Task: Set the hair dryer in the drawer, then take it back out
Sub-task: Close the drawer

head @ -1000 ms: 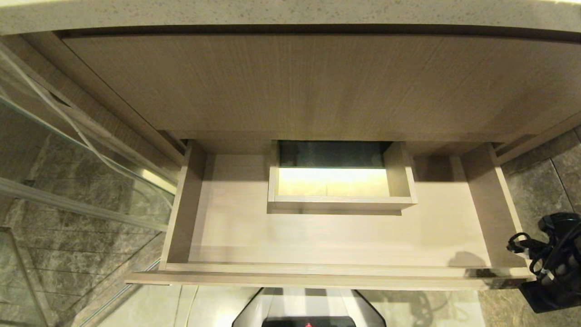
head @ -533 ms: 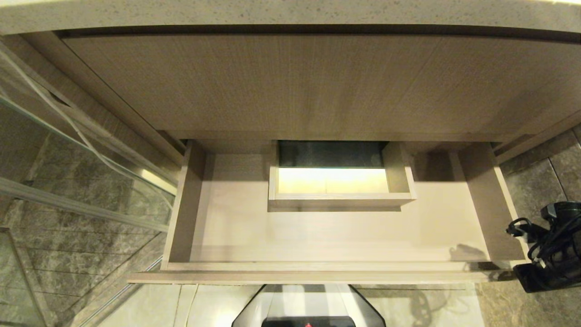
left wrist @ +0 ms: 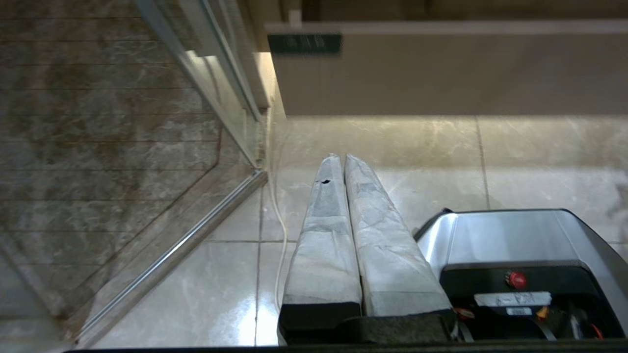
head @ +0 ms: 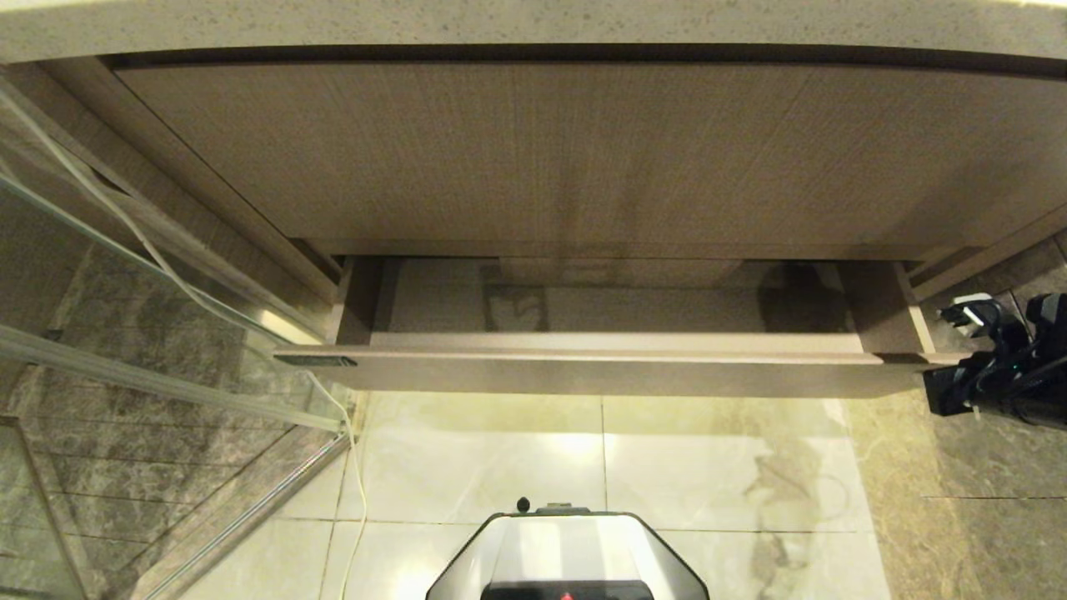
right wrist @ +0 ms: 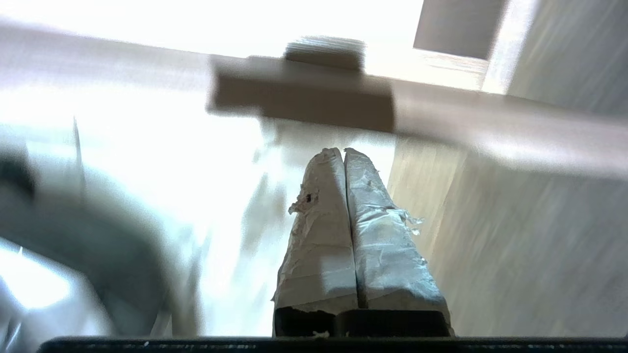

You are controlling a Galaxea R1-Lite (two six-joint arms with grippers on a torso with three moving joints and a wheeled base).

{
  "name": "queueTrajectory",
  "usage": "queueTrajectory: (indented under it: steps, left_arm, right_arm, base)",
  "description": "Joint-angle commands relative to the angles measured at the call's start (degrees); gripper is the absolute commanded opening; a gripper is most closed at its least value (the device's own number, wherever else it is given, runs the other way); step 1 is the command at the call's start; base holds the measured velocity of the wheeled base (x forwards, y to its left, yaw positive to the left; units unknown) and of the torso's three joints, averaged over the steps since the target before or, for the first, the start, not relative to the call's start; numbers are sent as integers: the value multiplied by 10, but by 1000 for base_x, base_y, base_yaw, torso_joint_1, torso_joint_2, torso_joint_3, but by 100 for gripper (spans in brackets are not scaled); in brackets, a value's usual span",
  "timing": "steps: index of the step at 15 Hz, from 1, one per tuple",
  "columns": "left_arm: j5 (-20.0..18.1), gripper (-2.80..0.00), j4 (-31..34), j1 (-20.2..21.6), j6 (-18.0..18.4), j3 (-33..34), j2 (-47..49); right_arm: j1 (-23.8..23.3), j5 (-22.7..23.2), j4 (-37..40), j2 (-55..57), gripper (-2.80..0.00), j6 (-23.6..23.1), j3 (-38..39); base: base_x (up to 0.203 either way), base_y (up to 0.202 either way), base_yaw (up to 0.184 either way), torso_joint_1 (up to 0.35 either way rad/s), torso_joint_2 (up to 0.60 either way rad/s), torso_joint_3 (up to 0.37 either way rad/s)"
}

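Note:
The drawer (head: 600,372) is a wide, shallow light wood one, pushed most of the way in under the cabinet, with only a narrow strip of its inside showing. A small black plate (head: 317,361) sits at its left end. My right arm (head: 1000,375) is at the drawer front's right end, against or very close to its corner. My right gripper (right wrist: 343,151) is shut with nothing between its taped fingers. My left gripper (left wrist: 342,157) is parked over the floor tiles, shut and empty. The drawer front (left wrist: 441,68) shows ahead of it. The hair dryer is out of view.
A tall wood-grain panel (head: 550,150) rises above the drawer under a speckled stone counter (head: 533,21). A glass shower screen (head: 125,333) stands at the left, and a thin white cord (head: 354,467) runs down to the floor. My base (head: 567,554) is on the pale tiles.
The drawer has slid far in; its box-shaped cut-out is now hidden under the cabinet. My right arm has moved toward the cabinet along with the drawer's right end. More floor shows.

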Motion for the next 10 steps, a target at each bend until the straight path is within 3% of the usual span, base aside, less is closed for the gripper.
queueTrajectory:
  steps: [1, 10]
  left_arm:
    - [0, -280, 0, 1, 0, 1, 0]
    - [0, -280, 0, 1, 0, 1, 0]
  right_arm:
    - [4, 4, -35, -7, -280, -6, -21]
    - [1, 1, 61, -146, -280, -8, 50]
  base:
    - [0, 0, 0, 0, 0, 0]
    - [0, 0, 0, 0, 0, 0]
